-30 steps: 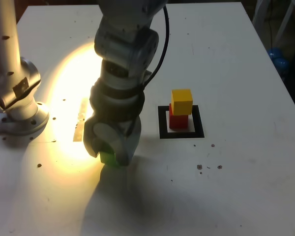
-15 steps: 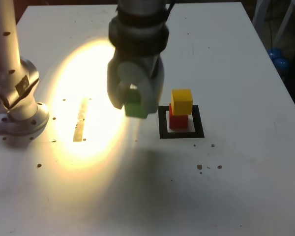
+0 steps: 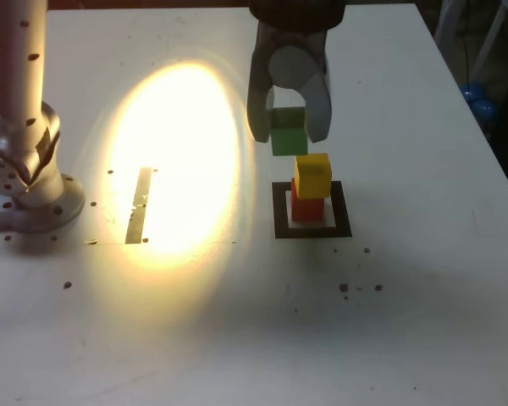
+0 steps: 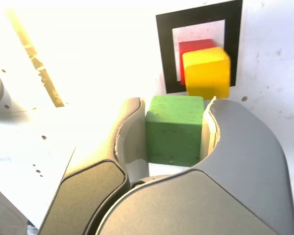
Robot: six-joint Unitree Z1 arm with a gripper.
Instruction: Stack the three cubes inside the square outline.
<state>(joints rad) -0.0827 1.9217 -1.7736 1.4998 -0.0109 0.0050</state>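
Observation:
The red cube (image 3: 306,208) sits inside the black square outline (image 3: 280,220) with the yellow cube (image 3: 312,175) stacked on it, slightly askew. My gripper (image 3: 289,132) hangs in the air just above and slightly to the exterior view's left of the yellow cube, shut on the green cube (image 3: 289,131). In the wrist view the green cube (image 4: 174,129) is clamped between both fingers, with the yellow cube (image 4: 207,72), the red cube (image 4: 192,48) and the outline (image 4: 165,54) beyond it.
A narrow strip of tape lies on the table at the exterior view's left, inside a bright pool of light. The lower part of my arm and its round base (image 3: 30,190) stand at the far left. Small dark specks dot the white table (image 3: 406,296).
My gripper has lifted the green cube off the table and carried it up and to the exterior view's right, from beside the tape to just above the yellow cube.

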